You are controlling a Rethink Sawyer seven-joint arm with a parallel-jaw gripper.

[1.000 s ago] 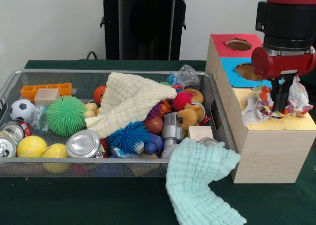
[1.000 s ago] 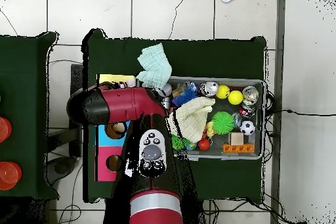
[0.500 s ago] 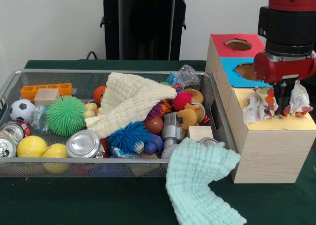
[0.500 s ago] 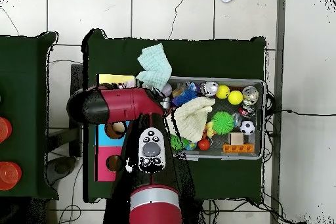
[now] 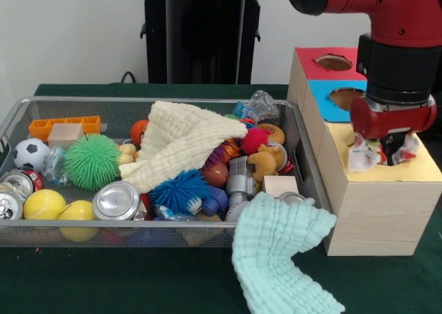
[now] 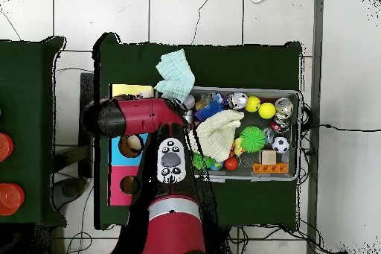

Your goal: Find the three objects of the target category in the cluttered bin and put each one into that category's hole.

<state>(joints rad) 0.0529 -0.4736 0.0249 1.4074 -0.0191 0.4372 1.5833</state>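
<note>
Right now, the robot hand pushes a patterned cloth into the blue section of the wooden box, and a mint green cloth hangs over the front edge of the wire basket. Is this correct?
Not quite. The front view shows the hand pushing the colourful patterned cloth into the yellow section of the wooden box, not the blue one. The mint green cloth does hang over the front edge of the wire mesh basket.

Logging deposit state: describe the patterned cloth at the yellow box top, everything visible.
The patterned cloth is white fabric with multicoloured print, crumpled and bunched. It sits on the wooden sorting box's yellow section, directly under the tool, which hides its middle; scraps show on both sides. Whether the tool grips it cannot be told. The overhead view hides it.
</note>
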